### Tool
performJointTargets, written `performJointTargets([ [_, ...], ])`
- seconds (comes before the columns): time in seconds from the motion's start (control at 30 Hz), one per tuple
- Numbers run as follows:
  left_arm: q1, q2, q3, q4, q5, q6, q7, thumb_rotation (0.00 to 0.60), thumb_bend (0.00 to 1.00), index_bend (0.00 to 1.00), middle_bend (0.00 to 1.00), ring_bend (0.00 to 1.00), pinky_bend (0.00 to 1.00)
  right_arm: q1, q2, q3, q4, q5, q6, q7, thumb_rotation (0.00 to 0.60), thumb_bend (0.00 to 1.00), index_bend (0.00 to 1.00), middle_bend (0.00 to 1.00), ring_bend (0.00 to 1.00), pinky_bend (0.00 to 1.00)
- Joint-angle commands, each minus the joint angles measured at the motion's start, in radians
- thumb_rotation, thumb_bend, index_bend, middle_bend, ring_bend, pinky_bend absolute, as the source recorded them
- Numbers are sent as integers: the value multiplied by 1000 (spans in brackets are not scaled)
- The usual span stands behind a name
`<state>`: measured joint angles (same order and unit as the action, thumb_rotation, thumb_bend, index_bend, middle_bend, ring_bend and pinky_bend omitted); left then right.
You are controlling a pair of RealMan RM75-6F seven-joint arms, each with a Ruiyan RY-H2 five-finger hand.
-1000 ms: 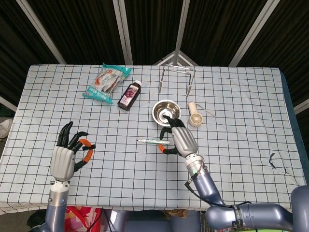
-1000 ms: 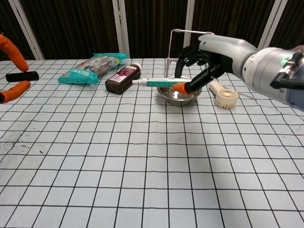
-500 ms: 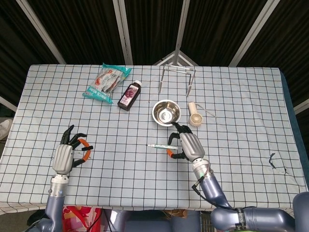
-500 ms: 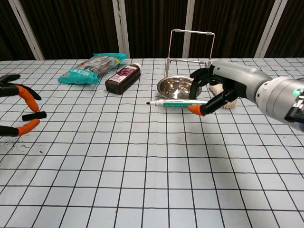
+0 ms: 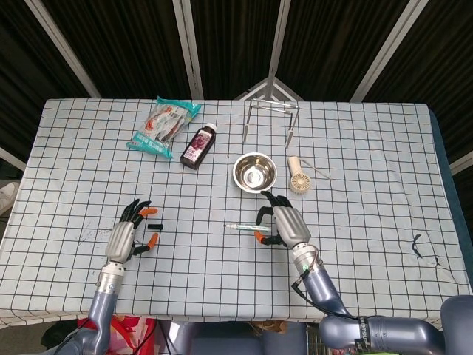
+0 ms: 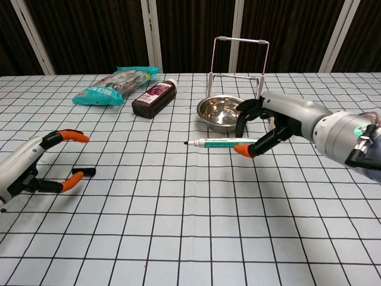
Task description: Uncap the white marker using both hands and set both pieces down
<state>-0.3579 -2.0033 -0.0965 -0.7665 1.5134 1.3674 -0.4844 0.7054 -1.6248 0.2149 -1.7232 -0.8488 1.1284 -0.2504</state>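
My right hand [image 5: 284, 225] [image 6: 271, 122] pinches the rear end of the uncapped white marker [image 5: 240, 227] [image 6: 223, 143]. The marker lies level, its dark tip pointing left, low over the table in front of the steel bowl [image 5: 254, 171]. The small black cap [image 5: 154, 226] [image 6: 88, 172] lies on the checked cloth at the front left. My left hand [image 5: 126, 237] [image 6: 30, 170] sits low beside it with its orange-tipped fingers [image 6: 72, 136] spread wide. The cap lies just off the lower fingertip and nothing grips it.
At the back lie a snack bag [image 5: 164, 123], a dark bottle [image 5: 199, 146] on its side, a wire rack [image 5: 270, 118] and a small hand fan [image 5: 299, 180]. The bowl [image 6: 221, 111] stands close behind my right hand.
Both hands have come down toward the table. The left hand moved right, spread its fingers and let the cap go onto the cloth. The right hand still holds the marker, now lower.
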Motion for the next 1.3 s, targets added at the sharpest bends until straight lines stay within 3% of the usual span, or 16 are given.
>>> performJointTargets([
  [0.03, 12, 102, 14, -166, 41, 77, 44, 600, 488, 103, 22, 0, 31, 2, -36, 2, 59, -2, -27, 23, 600, 484, 770, 98, 149, 73],
  [0.3, 94, 427, 1, -675, 73, 237, 338, 600, 488, 99, 25, 0, 31, -10, -117, -6, 234, -25, -91, 106, 600, 485, 770, 98, 149, 73],
  [0.5, 169, 603, 13, -887, 72, 311, 488, 600, 488, 99, 33, 0, 31, -19, -152, -12, 323, -27, -136, 133, 600, 485, 731, 98, 147, 72],
  [0.57, 195, 646, 22, -915, 65, 327, 514, 600, 488, 99, 31, 0, 31, -19, -155, -15, 342, -21, -153, 126, 600, 485, 630, 98, 133, 64],
  [0.63, 214, 675, 29, -933, 57, 334, 504, 600, 488, 99, 28, 0, 31, -20, -151, -20, 346, -8, -165, 107, 600, 476, 461, 97, 107, 48],
  [0.73, 238, 709, 30, -940, 53, 358, 469, 600, 488, 96, 11, 0, 30, -21, -131, -21, 320, 33, -175, 61, 600, 403, 255, 97, 87, 41],
  [0.8, 251, 726, 30, -936, 57, 371, 441, 600, 488, 93, 1, 0, 30, -27, -111, -17, 288, 54, -171, 44, 600, 376, 191, 97, 85, 40],
  [1.1, 285, 762, 18, -911, 73, 414, 356, 600, 488, 88, 0, 0, 17, -96, 29, 3, 95, 29, -81, 59, 600, 344, 123, 92, 85, 40],
  [1.3, 305, 769, 1, -870, 27, 414, 347, 600, 491, 99, 8, 0, 55, -214, 181, 11, -24, -129, 58, 186, 600, 343, 224, 92, 92, 40],
])
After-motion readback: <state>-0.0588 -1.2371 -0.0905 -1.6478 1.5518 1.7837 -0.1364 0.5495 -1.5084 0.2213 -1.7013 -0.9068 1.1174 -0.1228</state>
